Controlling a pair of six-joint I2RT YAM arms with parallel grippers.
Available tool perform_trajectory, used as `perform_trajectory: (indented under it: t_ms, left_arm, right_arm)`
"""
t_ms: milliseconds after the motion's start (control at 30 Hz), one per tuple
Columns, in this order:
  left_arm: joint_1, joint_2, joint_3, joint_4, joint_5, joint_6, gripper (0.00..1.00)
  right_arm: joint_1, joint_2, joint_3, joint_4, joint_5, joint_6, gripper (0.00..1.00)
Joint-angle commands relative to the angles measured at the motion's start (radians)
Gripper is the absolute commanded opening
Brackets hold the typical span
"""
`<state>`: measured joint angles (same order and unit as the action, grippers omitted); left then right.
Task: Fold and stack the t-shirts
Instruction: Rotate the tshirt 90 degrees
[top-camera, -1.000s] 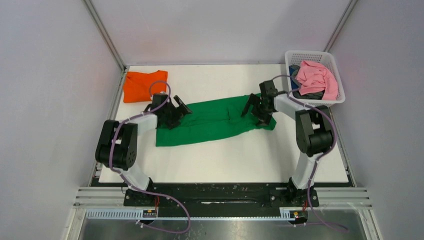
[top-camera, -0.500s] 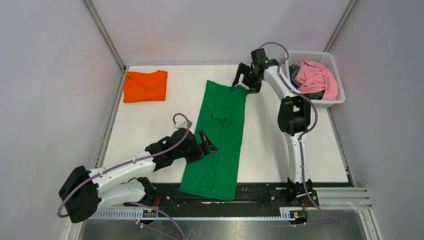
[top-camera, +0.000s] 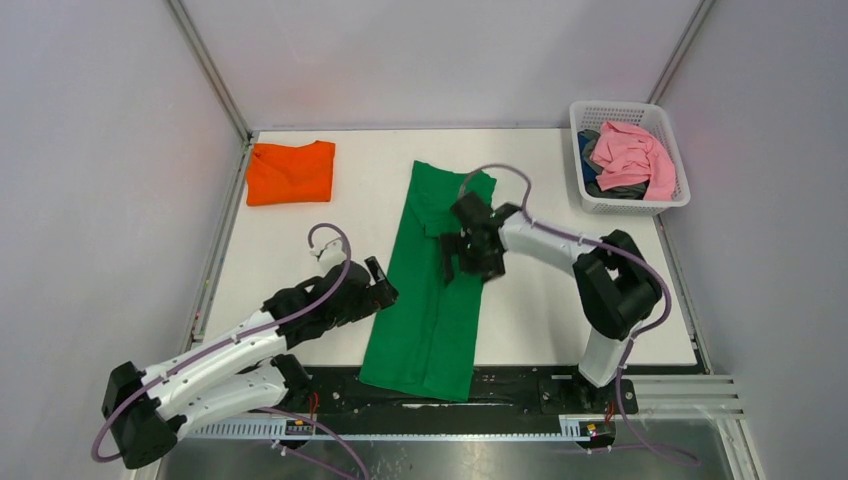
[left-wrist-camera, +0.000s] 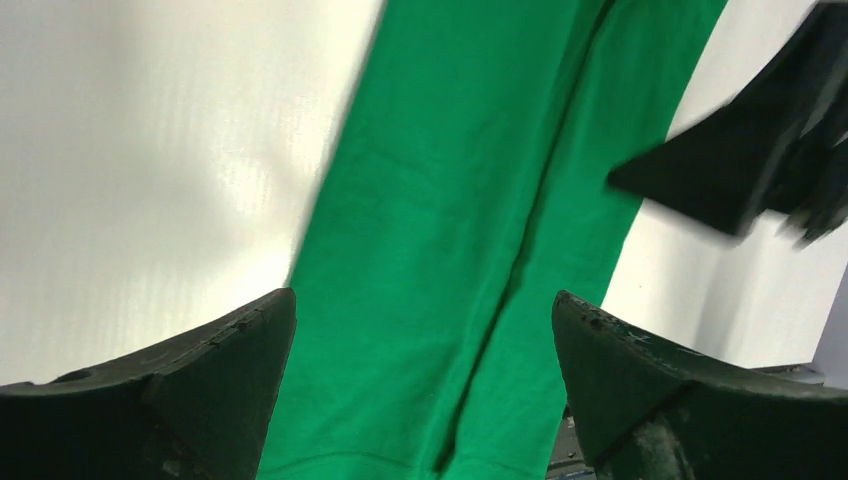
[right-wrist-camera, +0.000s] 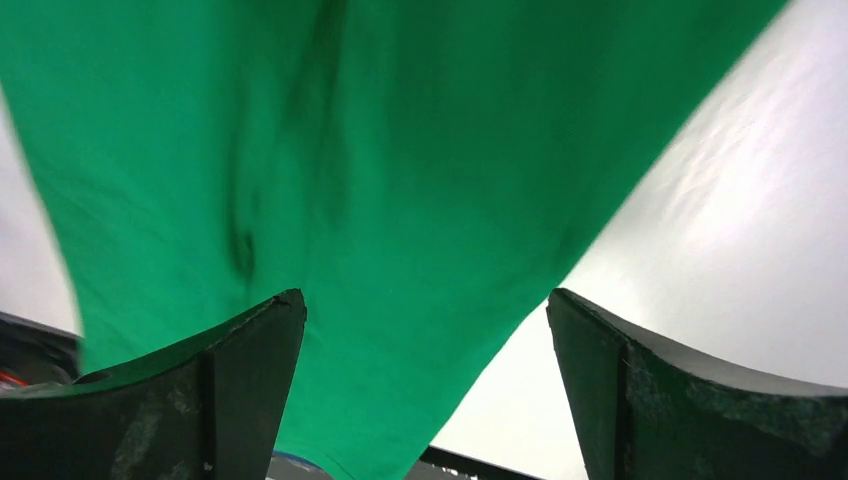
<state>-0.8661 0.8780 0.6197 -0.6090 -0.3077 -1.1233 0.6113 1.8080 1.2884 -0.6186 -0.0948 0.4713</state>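
The green t-shirt (top-camera: 436, 270) lies as a long narrow strip running from the far middle of the table to the near edge, where its end hangs over. My left gripper (top-camera: 380, 283) is open and empty beside the strip's left edge. In the left wrist view the shirt (left-wrist-camera: 470, 240) fills the space between the open fingers (left-wrist-camera: 425, 335). My right gripper (top-camera: 468, 258) is open above the middle of the strip. In the right wrist view (right-wrist-camera: 425, 325) nothing is held and the green cloth (right-wrist-camera: 380, 150) lies below. The orange t-shirt (top-camera: 291, 172) lies folded at the far left.
A white basket (top-camera: 630, 203) at the far right corner holds a pink garment (top-camera: 632, 155) and a grey-blue garment (top-camera: 590, 150). The black rail of the arm bases (top-camera: 520, 385) runs along the near edge. My right gripper shows in the left wrist view (left-wrist-camera: 760, 170).
The green shirt turned from crosswise to lengthwise a second ago. Since half a second ago my right gripper came from the shirt's far end to its middle, and my left gripper drew back left.
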Motion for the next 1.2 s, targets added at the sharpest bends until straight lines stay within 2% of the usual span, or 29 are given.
perform_trajectory:
  t_ms: [0, 100, 300, 433, 667, 833, 900, 1000, 1067, 1167]
  left_arm:
    - [0.016, -0.075, -0.029, -0.035, -0.083, 0.013, 0.99]
    - [0.021, -0.098, -0.056, -0.012, -0.073, 0.019, 0.99]
    - [0.027, -0.091, -0.074, 0.026, -0.042, 0.018, 0.99]
    - [0.035, -0.052, -0.064, 0.063, -0.026, 0.04, 0.99]
    - [0.085, 0.049, -0.031, 0.104, 0.0, 0.097, 0.99]
    - [0.134, 0.123, -0.025, 0.193, 0.123, 0.153, 0.99]
    - [0.135, 0.147, -0.025, 0.224, 0.18, 0.175, 0.99]
    - [0.134, 0.174, -0.044, 0.291, 0.313, 0.201, 0.99]
    - [0.123, 0.178, -0.077, 0.344, 0.397, 0.2, 0.99]
    - [0.092, 0.158, -0.131, 0.363, 0.399, 0.167, 0.98]
  right_arm:
    - [0.112, -0.095, -0.174, 0.173, 0.012, 0.103, 0.99]
    - [0.128, -0.059, -0.234, 0.274, -0.026, 0.108, 0.99]
    - [0.113, 0.074, -0.166, 0.178, 0.037, 0.087, 1.0]
    - [0.045, 0.117, -0.1, 0.147, 0.048, 0.093, 1.0]
    - [-0.083, 0.235, 0.117, 0.088, 0.02, 0.052, 1.0]
    - [-0.13, 0.327, 0.325, -0.01, 0.002, 0.007, 0.99]
    - [-0.131, 0.291, 0.327, -0.01, 0.004, -0.01, 0.99]
    - [-0.131, 0.175, 0.241, 0.02, 0.031, -0.011, 0.99]
    - [-0.132, 0.066, 0.137, 0.056, 0.057, 0.002, 0.99]
    - [-0.131, -0.094, -0.067, 0.102, 0.111, 0.029, 1.0]
